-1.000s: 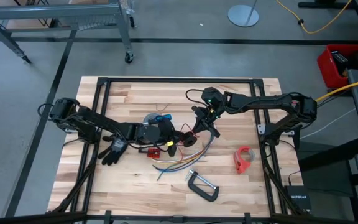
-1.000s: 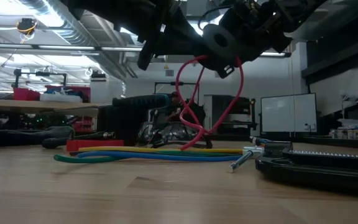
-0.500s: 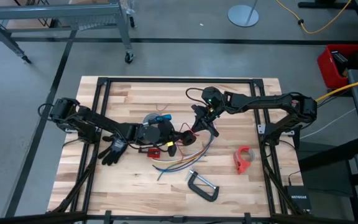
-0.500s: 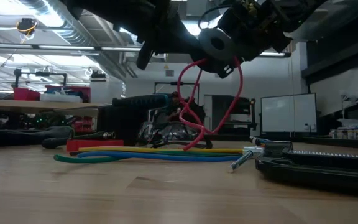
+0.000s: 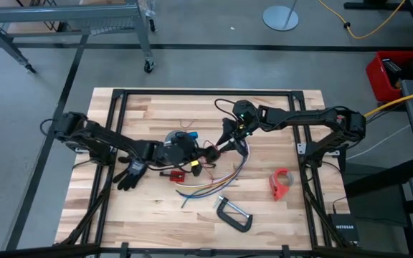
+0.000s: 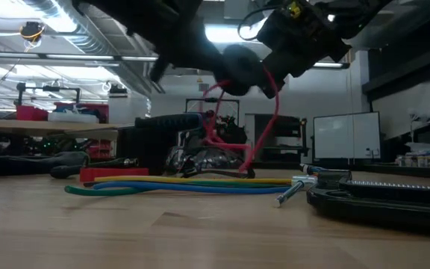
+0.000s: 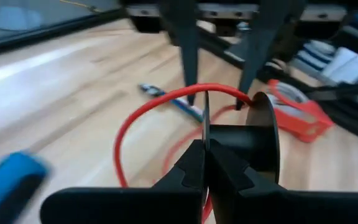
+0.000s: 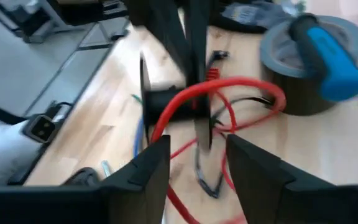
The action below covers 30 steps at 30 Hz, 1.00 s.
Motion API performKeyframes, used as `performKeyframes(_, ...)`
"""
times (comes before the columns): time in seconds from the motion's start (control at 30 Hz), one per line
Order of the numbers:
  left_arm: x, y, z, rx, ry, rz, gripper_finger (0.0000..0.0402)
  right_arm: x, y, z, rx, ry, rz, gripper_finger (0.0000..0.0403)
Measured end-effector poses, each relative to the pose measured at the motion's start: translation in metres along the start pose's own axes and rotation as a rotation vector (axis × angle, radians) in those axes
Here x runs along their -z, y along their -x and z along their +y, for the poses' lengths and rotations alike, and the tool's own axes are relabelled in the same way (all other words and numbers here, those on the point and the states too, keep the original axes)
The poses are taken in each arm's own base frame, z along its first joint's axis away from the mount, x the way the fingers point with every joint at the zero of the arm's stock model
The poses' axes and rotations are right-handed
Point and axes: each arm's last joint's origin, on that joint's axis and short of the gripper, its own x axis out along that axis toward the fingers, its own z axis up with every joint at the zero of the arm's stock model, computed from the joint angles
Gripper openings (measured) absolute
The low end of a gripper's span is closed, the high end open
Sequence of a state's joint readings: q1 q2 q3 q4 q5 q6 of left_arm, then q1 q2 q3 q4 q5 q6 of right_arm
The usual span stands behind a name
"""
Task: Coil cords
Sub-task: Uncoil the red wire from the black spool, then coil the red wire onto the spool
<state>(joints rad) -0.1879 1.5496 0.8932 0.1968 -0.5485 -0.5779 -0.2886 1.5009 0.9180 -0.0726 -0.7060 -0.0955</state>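
A small black spool (image 7: 257, 140) with a red cord (image 7: 135, 124) looped round it hangs above the table's middle. My left gripper (image 7: 204, 149) is shut on it. My right gripper (image 8: 194, 155) is open just to the spool's right (image 5: 229, 141), one finger on either side of it and touching nothing. The red cord (image 6: 256, 127) hangs from the spool down to the table. A bundle of yellow, blue, green and purple cords (image 5: 214, 183) lies flat on the wood near the front. My left gripper pinches the thin edge of one spool flange (image 7: 205, 115) between its two fingers. The fingers come from the table's left, slanting a little downward. The spool is lifted clear of the table, and the red cord hangs slack below it, its lower end on the wood.
A grey tape roll with a blue-handled tool (image 5: 181, 136) lies beside the left gripper. A black glove (image 5: 129, 174), a small red block (image 5: 174, 173), a red tape dispenser (image 5: 281, 183) and a metal C-clamp (image 5: 234, 213) lie toward the near edge.
My left gripper has shut on the spool and my right gripper has opened off it, so the spool has passed from right to left. The spool has shifted slightly toward the table's left, and the hanging red loops have drawn closer together.
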Motion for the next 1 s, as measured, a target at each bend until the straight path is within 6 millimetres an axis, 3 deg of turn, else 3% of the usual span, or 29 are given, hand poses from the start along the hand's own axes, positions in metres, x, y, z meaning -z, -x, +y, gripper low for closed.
performKeyframes(0.17, -0.02, 0.026, 0.011, -0.124, -0.027, -0.048, 0.0, 0.001, 0.002, -0.004, 0.077, -0.044, 0.007, 0.0166)
performKeyframes(0.53, -0.072, 0.077, 0.019, -0.199, -0.071, -0.306, 0.0, 0.001, 0.006, -0.01, 0.096, -0.053, -0.005, 0.0166)
performKeyframes(0.8, -0.088, 0.08, 0.011, -0.167, -0.134, -0.447, 0.0, -0.01, 0.009, -0.006, 0.017, -0.021, -0.089, 0.0166)
performKeyframes(1.0, -0.077, 0.061, 0.002, -0.082, -0.155, -0.427, 0.0, -0.032, 0.039, 0.01, 0.032, 0.081, -0.23, 0.0166)
